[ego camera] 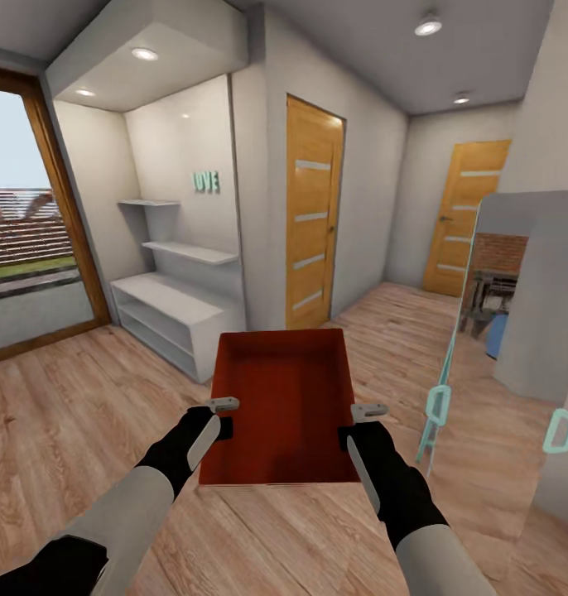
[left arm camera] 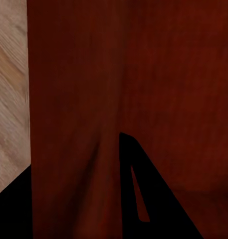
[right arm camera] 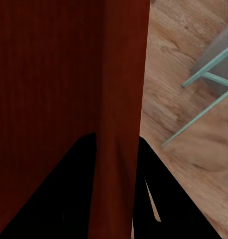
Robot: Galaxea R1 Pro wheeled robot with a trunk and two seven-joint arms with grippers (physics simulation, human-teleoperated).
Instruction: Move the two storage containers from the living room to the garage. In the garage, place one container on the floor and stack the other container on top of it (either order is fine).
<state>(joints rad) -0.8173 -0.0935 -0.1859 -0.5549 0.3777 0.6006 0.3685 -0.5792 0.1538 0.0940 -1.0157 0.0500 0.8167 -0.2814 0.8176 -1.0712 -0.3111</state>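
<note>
Light wood planks run toward two wooden doors. Left gripper and right gripper each have jaws clenched on a side wall of one storage container, carried mid-air. Transport underway; next likely steering doorward.

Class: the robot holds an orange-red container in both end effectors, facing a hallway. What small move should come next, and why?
Probably roll ahead toward the hallway's wooden doors, keeping the storage container level. The left end effector and right end effector each clamp a side wall, and the wood plank floor shows this is not the garage.
</note>
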